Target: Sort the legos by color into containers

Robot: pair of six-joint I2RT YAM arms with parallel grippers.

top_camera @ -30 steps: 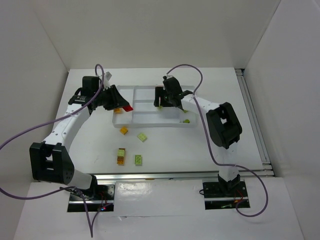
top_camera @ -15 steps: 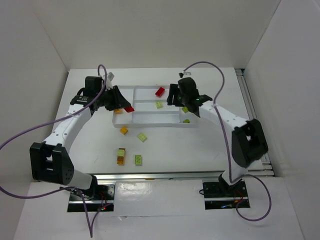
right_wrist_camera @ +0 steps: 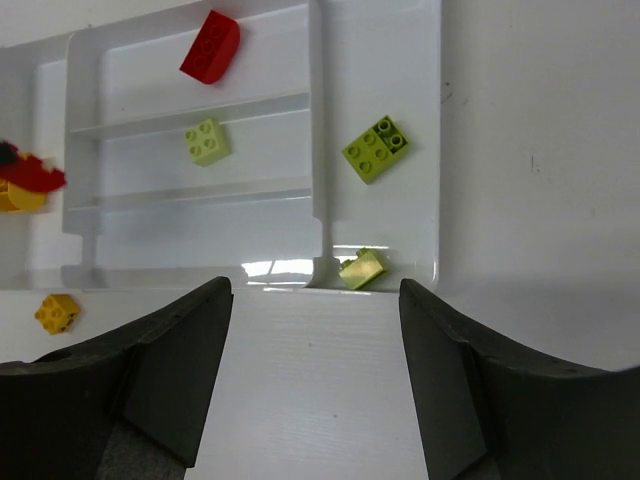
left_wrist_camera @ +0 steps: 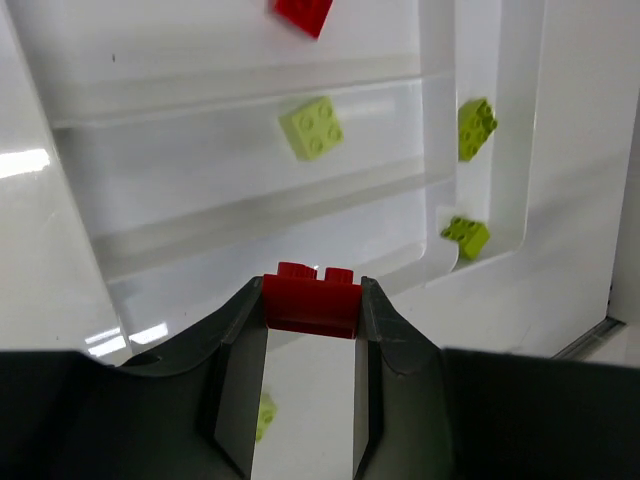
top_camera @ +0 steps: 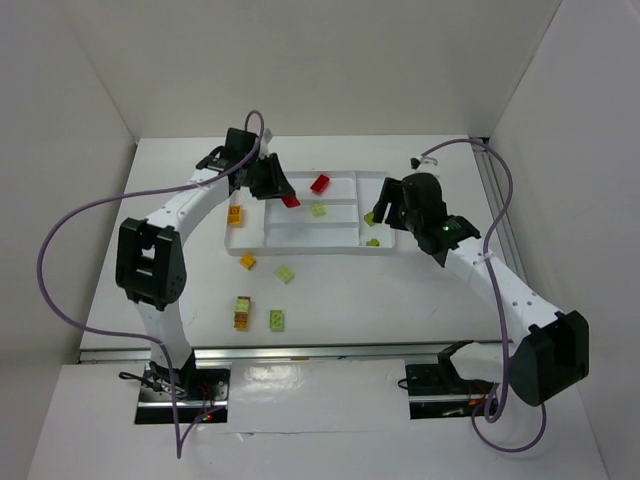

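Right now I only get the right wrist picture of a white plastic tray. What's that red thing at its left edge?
Observer: A small red studded plastic brick, pinched between the left fingers and held over the tray.
Visitor: I see one small yellow plastic brick outside the tray. Any others?
Observer: Yes, three more spots: a light green brick beside it, and farther from the tray a green-and-orange pair and another green brick.

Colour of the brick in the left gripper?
Red brick, best seen in left wrist view.
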